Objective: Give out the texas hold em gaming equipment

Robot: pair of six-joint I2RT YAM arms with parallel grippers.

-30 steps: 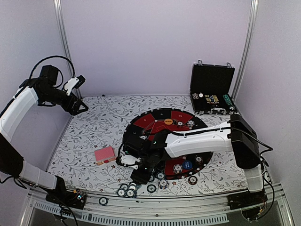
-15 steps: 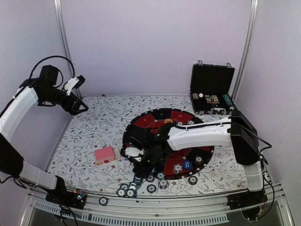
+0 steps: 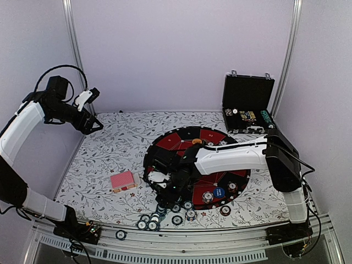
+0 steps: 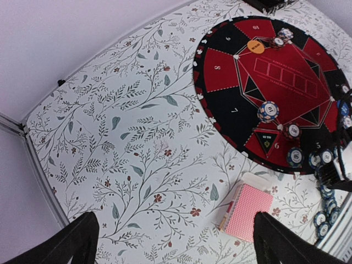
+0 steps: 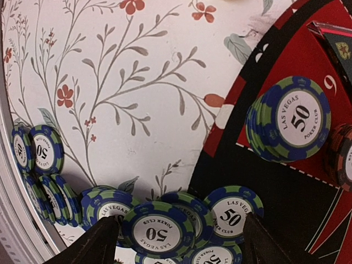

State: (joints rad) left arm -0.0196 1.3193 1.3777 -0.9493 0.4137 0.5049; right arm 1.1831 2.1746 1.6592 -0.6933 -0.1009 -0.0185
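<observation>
My right gripper hangs low at the mat's near-left rim, open, its fingers standing either side of several blue-and-green "50" chips that lie overlapping on the cloth. The right gripper touches none of them that I can see. A stack of the same chips stands on the red-and-black mat. More chips lie by the table's near edge. The pink-backed card deck lies left of the mat. My left gripper is raised at the back left, open and empty; in its view the left gripper looks down on the deck.
The round mat carries an orange button, a blue button and small chip stacks. A black hinged case stands open at the back right. One chip lies on the front rail's edge.
The right gripper's jaws have widened and the wrist has shifted slightly back from the near edge toward the mat rim. The left arm has not moved.
</observation>
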